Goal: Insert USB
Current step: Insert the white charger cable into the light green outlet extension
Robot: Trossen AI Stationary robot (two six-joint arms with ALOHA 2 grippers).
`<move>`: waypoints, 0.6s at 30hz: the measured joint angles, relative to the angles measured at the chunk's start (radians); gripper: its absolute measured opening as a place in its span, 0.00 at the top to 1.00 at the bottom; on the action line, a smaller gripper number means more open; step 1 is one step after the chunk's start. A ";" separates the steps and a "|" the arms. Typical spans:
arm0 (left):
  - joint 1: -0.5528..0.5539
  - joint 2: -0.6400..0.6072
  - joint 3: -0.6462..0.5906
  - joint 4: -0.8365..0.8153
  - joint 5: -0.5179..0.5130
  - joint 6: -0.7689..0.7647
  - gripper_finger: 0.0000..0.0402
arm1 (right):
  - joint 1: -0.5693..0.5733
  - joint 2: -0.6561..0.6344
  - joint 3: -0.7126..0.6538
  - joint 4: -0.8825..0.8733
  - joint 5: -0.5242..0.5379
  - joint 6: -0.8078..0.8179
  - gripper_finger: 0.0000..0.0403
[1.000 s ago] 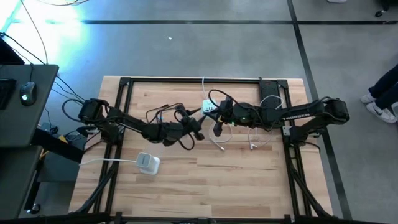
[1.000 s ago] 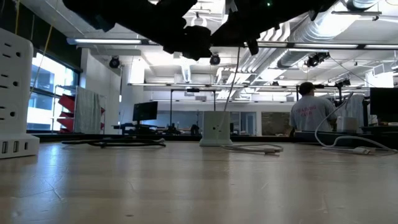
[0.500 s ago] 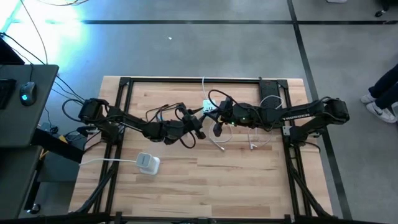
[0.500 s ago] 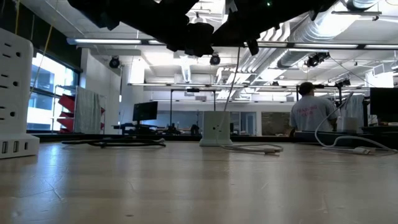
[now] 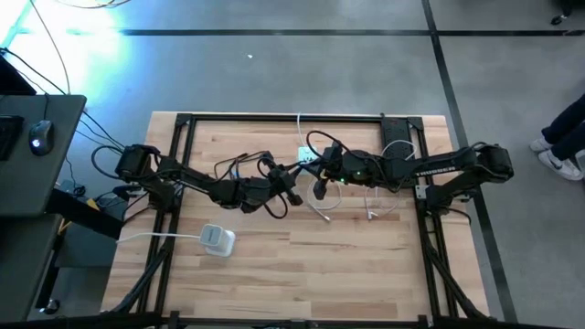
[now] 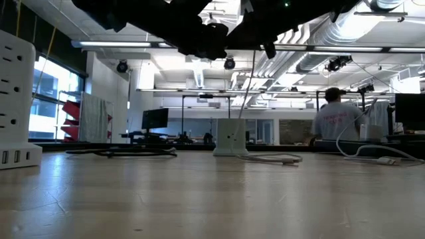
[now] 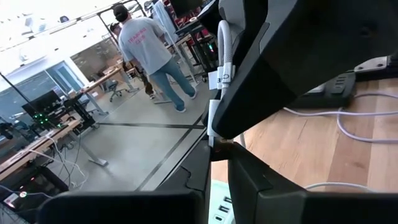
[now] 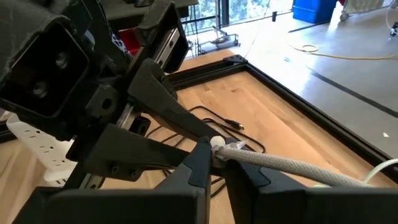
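Note:
A white USB cable [image 5: 324,212] hangs from mid-air above the table's middle, and its lower run lies on the wood [image 6: 272,158]. My right gripper [image 5: 320,187] is shut on its plug end. My left gripper [image 5: 294,190] reaches in from the left and is shut on the same plug, tip to tip with the right one. A white charger cube [image 5: 308,157] stands on its base just behind them, seen also in the low view [image 6: 230,136]. A white power strip [image 5: 218,239] stands near the front left. My left gripper closes its two fingers [image 7: 249,180] on the plug's metal tip [image 7: 221,142], only at their free ends. It comes roughly level from the table's left. The plug stays lifted clear of the table. My right gripper pinches the white cable right behind its plug [image 8: 227,151] between its two fingers [image 8: 199,163], coming from the table's right. The white plug body [image 7: 213,115] sticks out past the fingertips toward my left gripper. The cable trails away slack [image 8: 286,167] down to the table.
A second white cable [image 5: 375,208] lies right of centre, and a black cable [image 5: 242,164] loops behind my left arm. A black frame [image 5: 283,117] borders the table. Bare wood [image 5: 302,274] spreads toward the near edge. A person [image 6: 337,119] stands in the room behind.
My left gripper has edged toward the table's right, up to the plug held by my right gripper, and has shut on its tip. My right gripper and the cable have stayed in place. The person in the background has shifted slightly to the right.

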 joint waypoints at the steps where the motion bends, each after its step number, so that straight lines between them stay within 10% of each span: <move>1: -0.002 0.000 0.000 0.000 0.000 0.002 0.97 | 0.000 0.000 0.000 -0.001 -0.008 -0.015 0.92; 18: -0.057 -0.017 0.001 -0.024 0.035 0.074 1.00 | 0.035 0.001 0.000 -0.196 -0.054 -0.419 0.53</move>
